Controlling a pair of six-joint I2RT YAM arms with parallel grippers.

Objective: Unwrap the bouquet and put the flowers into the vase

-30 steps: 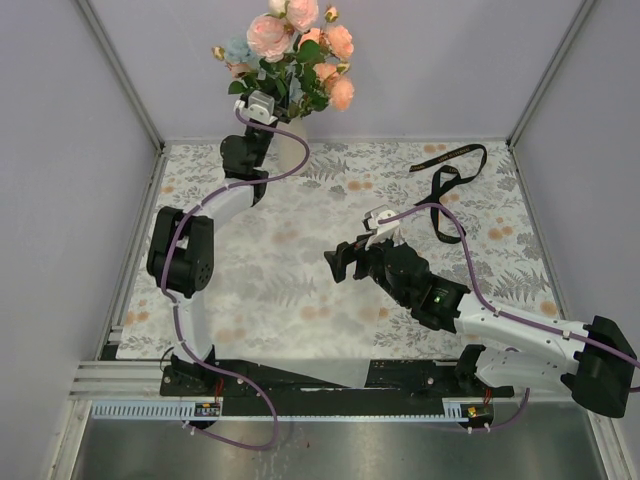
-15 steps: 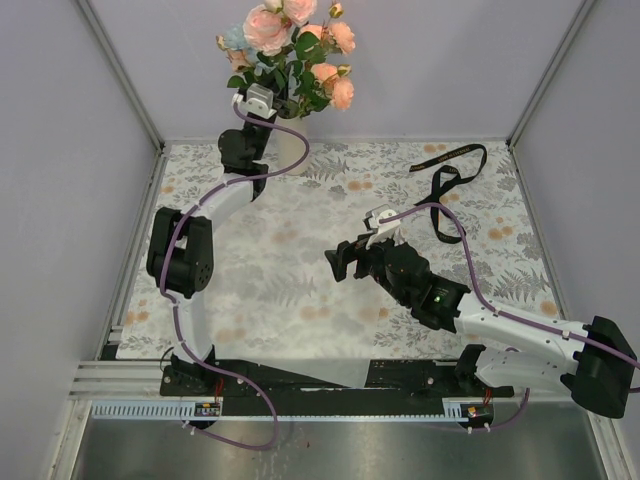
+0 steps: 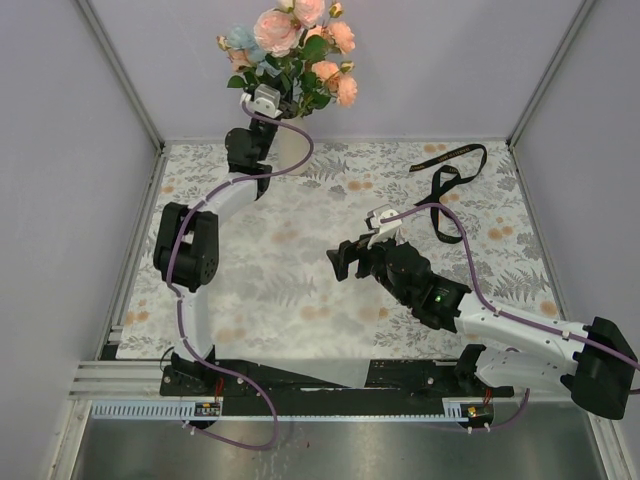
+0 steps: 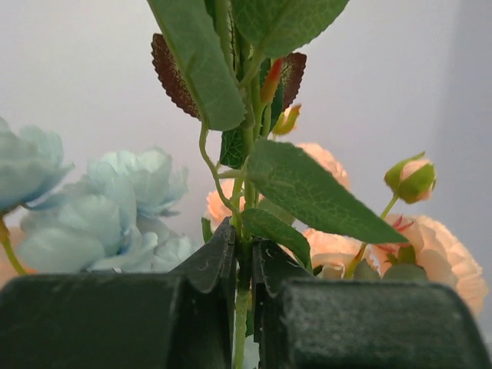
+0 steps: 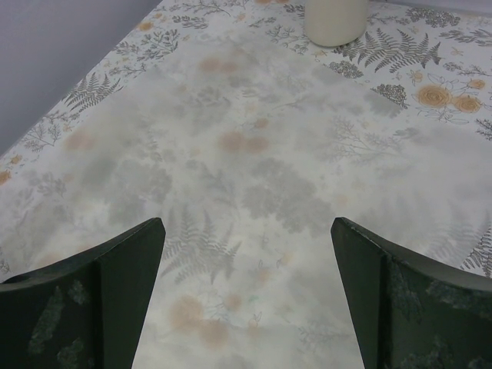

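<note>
**A:** Where are the flowers relative to your hands?

**B:** My left hand (image 4: 244,255) is clenched on them. A green stem (image 4: 241,323) runs straight up through the narrow gap between its fingers (image 4: 217,257). The leaves, peach-pink roses and pale-blue blooms of the flowers (image 3: 293,42) spread just beyond the fingertips. That hand is raised at the far left corner, in front of the back wall.

**A:** And the vase?

**B:** The vase (image 3: 293,152) stands on the surface (image 3: 520,270) at the far left, just right of my left forearm and below the bunch. I cannot tell whether the stem ends reach inside it.

**A:** Your other hand?

**B:** My right hand (image 3: 340,262) is released, with its fingers spread wide and nothing between them. It hovers over the middle of the surface, above a pale translucent sheet (image 5: 254,154), well apart from the flowers. From its wrist view the vase sits at the far edge. A black ribbon (image 3: 450,185) lies loose at the far right.
</note>
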